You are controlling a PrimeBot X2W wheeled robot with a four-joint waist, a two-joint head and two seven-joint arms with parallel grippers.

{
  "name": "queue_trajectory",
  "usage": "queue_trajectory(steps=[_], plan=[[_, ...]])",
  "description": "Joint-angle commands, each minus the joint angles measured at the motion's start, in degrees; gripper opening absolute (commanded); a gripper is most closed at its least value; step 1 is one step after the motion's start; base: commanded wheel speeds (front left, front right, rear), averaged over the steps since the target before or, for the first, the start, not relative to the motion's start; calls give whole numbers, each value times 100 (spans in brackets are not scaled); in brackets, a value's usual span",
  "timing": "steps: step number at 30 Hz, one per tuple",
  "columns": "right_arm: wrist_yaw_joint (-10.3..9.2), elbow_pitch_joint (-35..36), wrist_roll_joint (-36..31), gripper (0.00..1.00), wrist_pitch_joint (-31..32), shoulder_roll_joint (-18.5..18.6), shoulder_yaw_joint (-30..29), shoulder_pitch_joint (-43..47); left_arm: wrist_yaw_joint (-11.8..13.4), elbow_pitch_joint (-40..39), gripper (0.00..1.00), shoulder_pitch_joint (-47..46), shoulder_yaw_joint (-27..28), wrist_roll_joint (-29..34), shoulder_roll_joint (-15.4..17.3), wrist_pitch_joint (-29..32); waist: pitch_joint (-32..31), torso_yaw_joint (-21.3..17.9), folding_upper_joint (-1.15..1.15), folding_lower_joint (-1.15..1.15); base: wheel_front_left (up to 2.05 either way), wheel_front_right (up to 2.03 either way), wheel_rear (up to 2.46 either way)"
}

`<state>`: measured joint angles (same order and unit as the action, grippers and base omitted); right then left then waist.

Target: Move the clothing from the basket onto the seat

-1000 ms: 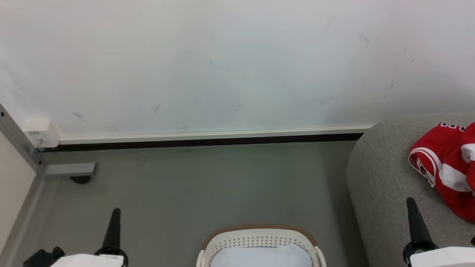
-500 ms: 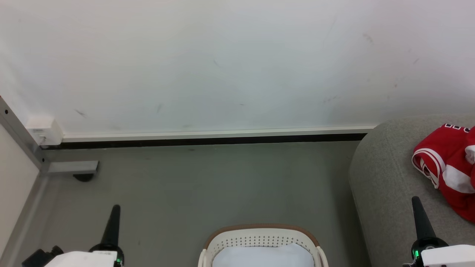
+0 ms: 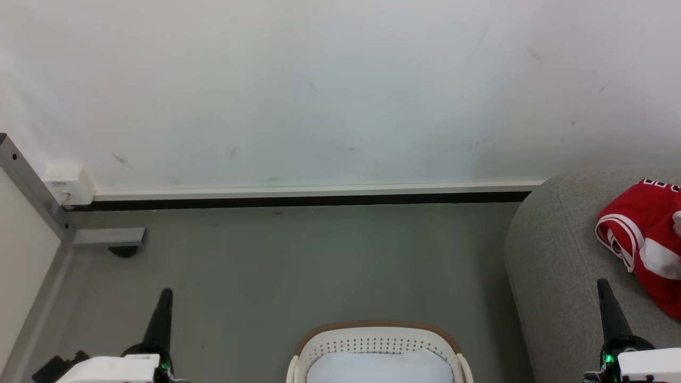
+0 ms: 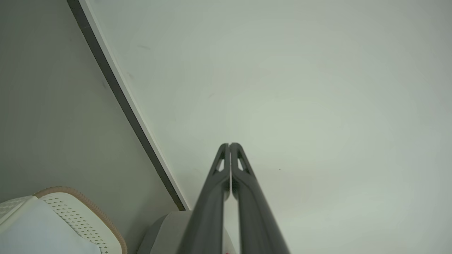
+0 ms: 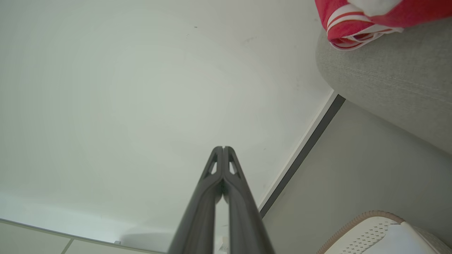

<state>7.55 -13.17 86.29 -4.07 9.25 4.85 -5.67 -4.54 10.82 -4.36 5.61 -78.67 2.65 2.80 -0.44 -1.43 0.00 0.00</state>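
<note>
Red white-striped clothing (image 3: 646, 234), grey seat (image 3: 553, 266), cream basket (image 3: 372, 340).

Floor (image 3: 319, 255): basket (image 3: 372, 344) ctr, sofa (image 3: 558, 266) R. On sofa: red jersey (image 3: 649, 239).

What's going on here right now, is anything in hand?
Nothing is in hand. The left gripper and right gripper are both shut and empty, fingers pointing up on either side of the basket. The red clothing lies on the seat at the right. The part of the basket in view holds a plain pale cloth.
</note>
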Motion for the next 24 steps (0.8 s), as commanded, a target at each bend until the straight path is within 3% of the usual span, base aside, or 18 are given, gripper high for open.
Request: queue_trajectory(steps=[1,24], plan=[[-9,1,201,0,28,80,-17,-83,7,-42,0,-94,43,-167,37,51,2,9,0,0,0,0,0],[-11,3,1298,0,81,257,53,-127,45,-58,0,-170,95,-1077,38,296,26,102,0,0,0,0,0]])
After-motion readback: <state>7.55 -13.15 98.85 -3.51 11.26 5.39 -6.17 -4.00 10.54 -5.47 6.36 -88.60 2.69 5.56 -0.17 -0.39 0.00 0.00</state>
